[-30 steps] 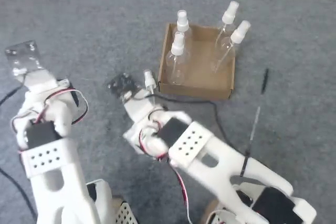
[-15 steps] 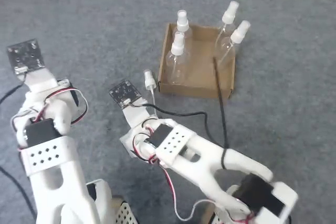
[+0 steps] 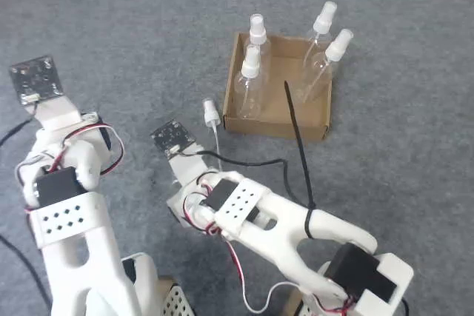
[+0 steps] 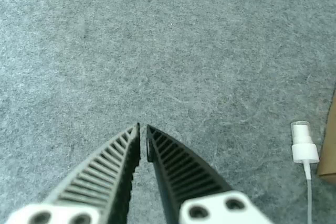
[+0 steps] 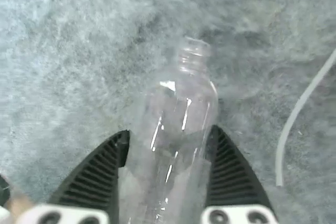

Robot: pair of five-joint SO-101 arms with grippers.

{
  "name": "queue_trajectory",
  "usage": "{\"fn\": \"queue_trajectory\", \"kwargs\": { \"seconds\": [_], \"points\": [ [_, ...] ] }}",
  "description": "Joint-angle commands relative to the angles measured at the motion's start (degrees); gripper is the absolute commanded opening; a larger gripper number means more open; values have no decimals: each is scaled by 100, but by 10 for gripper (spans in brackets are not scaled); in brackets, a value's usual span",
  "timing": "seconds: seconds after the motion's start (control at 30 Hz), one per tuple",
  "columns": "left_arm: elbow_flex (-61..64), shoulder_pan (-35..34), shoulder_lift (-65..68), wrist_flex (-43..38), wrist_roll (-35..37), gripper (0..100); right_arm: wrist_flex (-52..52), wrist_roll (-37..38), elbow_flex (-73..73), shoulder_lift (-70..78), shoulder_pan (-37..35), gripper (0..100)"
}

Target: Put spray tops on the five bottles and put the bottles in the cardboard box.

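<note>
Bottle (image 5: 181, 119), clear plastic, uncapped: clamped between jaws of right gripper (image 5: 169, 132), over grey carpet (image 3: 133, 49), outside cardboard box (image 3: 275, 129), short of its near wall. Likely light, slick, squashy; hold mid-body, gently. Loose spray top (image 3: 211, 112) just beside box. Left gripper (image 4: 143, 126) together, empty.

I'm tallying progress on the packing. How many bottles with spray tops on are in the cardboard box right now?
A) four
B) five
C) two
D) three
A: four capped bottles stand in the cardboard box; the right gripper holds the fifth bottle, uncapped.
</note>
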Motion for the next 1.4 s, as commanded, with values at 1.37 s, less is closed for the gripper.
{"fn": "queue_trajectory", "kwargs": {
  "seconds": [1.37],
  "points": [
    [-743,1925,633,343,-132,134,4602,4360,-2312,-2879,6818,24]
  ]
}}
